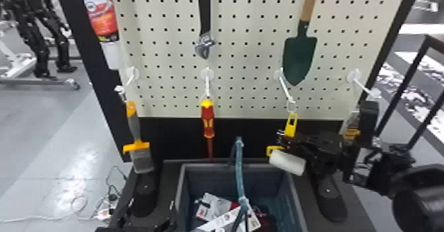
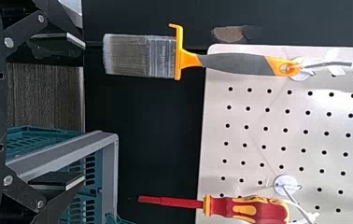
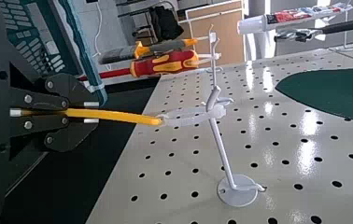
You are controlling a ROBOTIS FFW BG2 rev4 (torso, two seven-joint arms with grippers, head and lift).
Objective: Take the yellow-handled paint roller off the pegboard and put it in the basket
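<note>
Yellow-handled roller (image 1: 287, 162) hangs handle-up off the third hook (image 1: 285, 88) from the left, right gripper (image 3: 91, 113) clamped on the handle (image 3: 123, 116), so it'll probably need pulling nearer to slip the loop (image 3: 184, 116) free.

Between the screwdriver (image 1: 208, 119) and the paint roller (image 1: 291, 124) there is a gap where a gripper could pass in front of the pegboard (image 1: 244, 59). The hook (image 1: 286, 88) sticks out from the board, and the loop (image 1: 291, 106) hung on it blocks a straight way down. The basket (image 1: 180, 195) is open at the top, but its raised handle (image 1: 240, 175) stands across the opening, leaving room on both sides of it
</note>
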